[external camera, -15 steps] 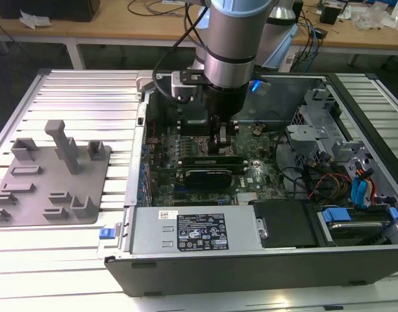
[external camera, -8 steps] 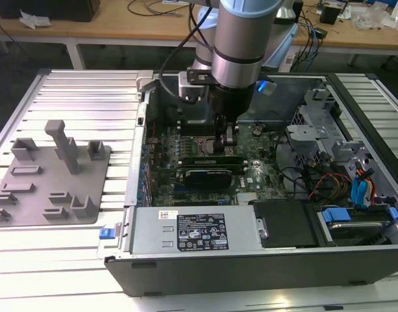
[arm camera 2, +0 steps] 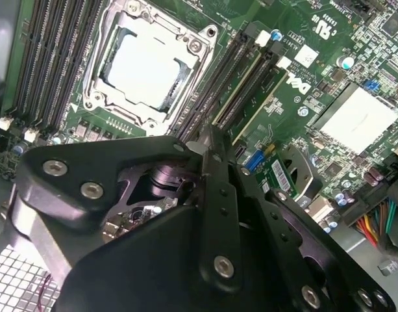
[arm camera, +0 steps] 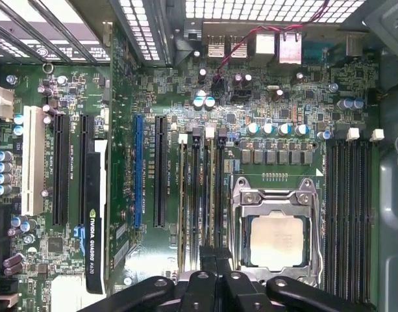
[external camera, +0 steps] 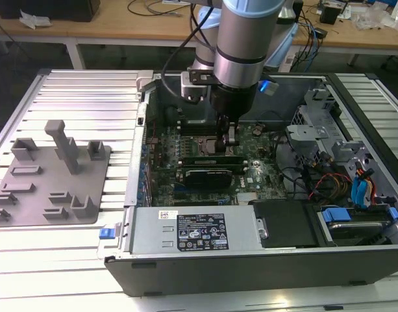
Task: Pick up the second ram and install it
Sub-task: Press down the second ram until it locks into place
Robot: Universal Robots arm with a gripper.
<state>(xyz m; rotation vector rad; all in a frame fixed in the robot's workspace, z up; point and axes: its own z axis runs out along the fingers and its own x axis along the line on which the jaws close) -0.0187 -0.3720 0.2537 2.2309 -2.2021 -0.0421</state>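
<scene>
The second ram (arm camera: 213,195), a thin, long green circuit-board memory stick, stands on edge in one of the long black memory slots (arm camera: 196,195) of the green motherboard (arm camera: 153,97), directly under the tips of the black end effector (arm camera: 215,260). In the second wrist view the same stick (arm camera 2: 250,91) runs away from the end effector (arm camera 2: 208,140) along its slot, parallel to the neighbouring slots. The end effector is clenched, its two fingers (arm camera 2: 218,195) drawn together to a narrow point (whether that point touches the stick's top edge cannot be told). Just beside the end effector lies the square silver metal CPU socket (arm camera: 274,234) with its pale centre, and beyond the socket another bank of black slots (arm camera: 348,214). On the far side of the ram slots from the socket stands a black graphics card (arm camera: 95,221). In the exterior view the end effector (external camera: 231,140) reaches down into the open dark grey computer case (external camera: 250,273), and well apart from it a grey plastic fixture plate with blocks (external camera: 56,175) rests on the ribbed aluminium table (external camera: 75,97).
</scene>
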